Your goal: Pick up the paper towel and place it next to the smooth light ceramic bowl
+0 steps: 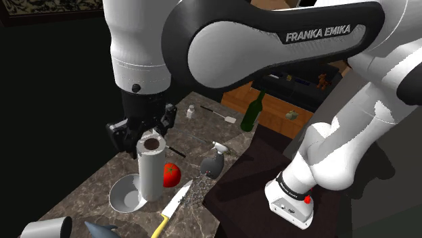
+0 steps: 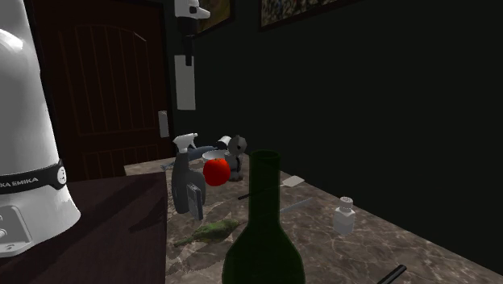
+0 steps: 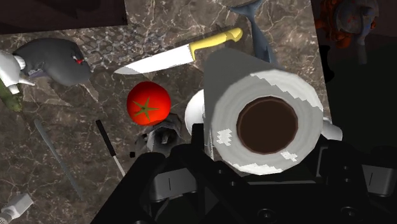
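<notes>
Trouble lies in where the roll comes down. The gripper [image 1: 145, 133] is clamped on the top of the paper towel roll [image 1: 151, 172], which hangs upright clear of the marble counter [image 1: 88, 193]. The wrist view puts it almost directly over the pale bowl [image 1: 122, 197]. Lowered straight, it would likely land inside the bowl or catch the rim and topple. The counter beside the bowl is crowded: a tomato [image 1: 171, 174] and a yellow-handled knife [image 1: 173, 205] lie close, so a careless sidestep could knock either.

Dark marble counter [image 1: 95, 177]: bowl [image 1: 125, 197], tomato [image 1: 171, 174], yellow-handled knife [image 1: 173, 205], spray bottle [image 1: 213, 162].
</notes>
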Available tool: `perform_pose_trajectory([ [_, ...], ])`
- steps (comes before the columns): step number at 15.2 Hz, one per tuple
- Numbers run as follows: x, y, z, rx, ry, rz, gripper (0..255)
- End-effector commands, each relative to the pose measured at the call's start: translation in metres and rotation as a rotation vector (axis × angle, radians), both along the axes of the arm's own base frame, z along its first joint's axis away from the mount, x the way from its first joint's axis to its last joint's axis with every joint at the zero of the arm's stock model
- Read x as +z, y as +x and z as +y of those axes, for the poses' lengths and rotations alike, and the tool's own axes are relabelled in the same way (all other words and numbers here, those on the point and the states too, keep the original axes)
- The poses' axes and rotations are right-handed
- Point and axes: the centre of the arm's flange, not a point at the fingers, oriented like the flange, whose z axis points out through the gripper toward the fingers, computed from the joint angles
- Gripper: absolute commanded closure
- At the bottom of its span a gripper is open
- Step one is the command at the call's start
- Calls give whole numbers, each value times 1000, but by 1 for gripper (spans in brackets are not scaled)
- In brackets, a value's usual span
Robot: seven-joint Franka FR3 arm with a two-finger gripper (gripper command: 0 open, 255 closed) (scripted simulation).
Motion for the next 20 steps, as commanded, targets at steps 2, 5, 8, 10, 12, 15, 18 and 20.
perform_pose_trajectory([
  [2,0,-13,39,-3,1,0,255],
  [5,-15,-13,39,-3,1,0,255],
  [8,-31,-13,39,-3,1,0,255],
  [10,-42,-13,39,-3,1,0,255],
  [12,-52,-13,39,-3,1,0,255],
  [15,-68,-13,39,-3,1,0,255],
  [18,-84,-13,39,-3,1,0,255],
  [20,-95,-13,39,-3,1,0,255],
])
